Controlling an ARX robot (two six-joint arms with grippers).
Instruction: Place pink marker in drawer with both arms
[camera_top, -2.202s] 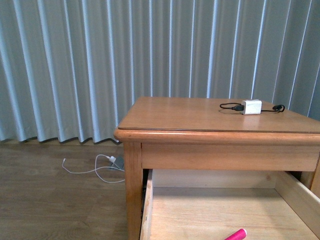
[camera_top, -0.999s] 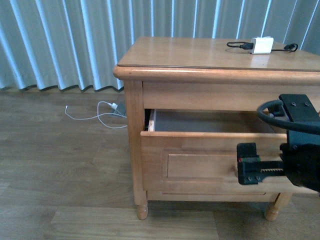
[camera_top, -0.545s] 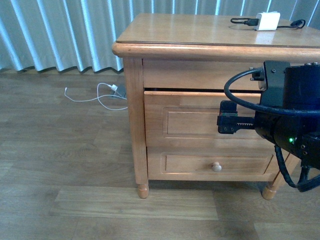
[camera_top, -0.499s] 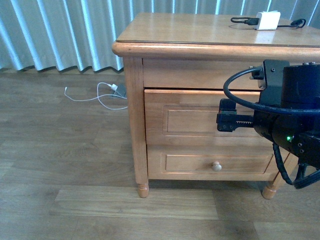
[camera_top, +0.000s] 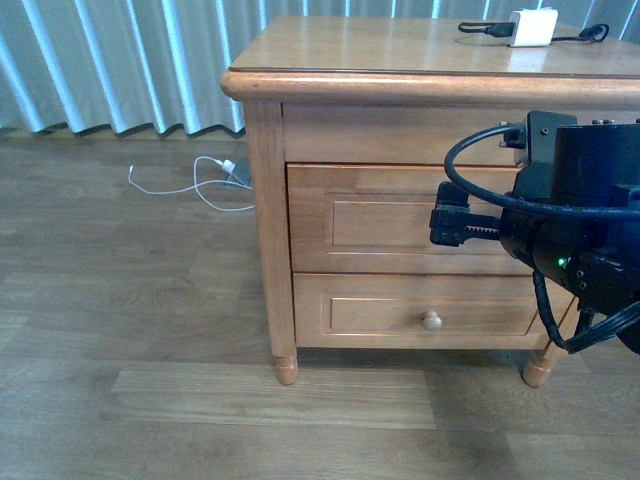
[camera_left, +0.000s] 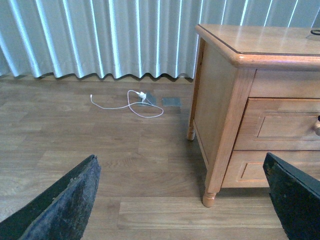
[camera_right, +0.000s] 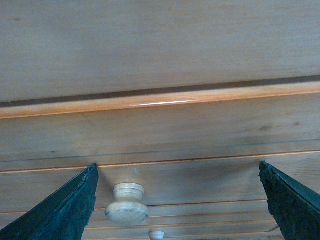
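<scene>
None of the three views shows the pink marker; if it is in the nightstand, the shut front hides it. The drawer (camera_top: 385, 222) sits level with the frame around it, and in the right wrist view only a thin dark seam runs above its top edge.

The right gripper (camera_top: 447, 222) hangs just in front of that panel, jaws spread wide with nothing between them, the round knob (camera_right: 126, 202) showing near one finger. The left gripper (camera_left: 177, 205) is off to the side over the floor, equally wide open and empty.

The step in hand looks like seating the drawer fully. A good finish would be a square, gentle press near the knob, stopping once the seam is even, then a straight retreat so the toothed fingers do not catch the knob.

The nightstand is honey-coloured varnished wood with recessed panels, a rounded top edge and turned feet. The shallower lower drawer (camera_top: 420, 315) has a matching knob. A white charger (camera_top: 532, 27) with a black cable lies on top; a white cable (camera_top: 195, 185) loops on the plank floor before pleated pale curtains (camera_top: 130, 60).
</scene>
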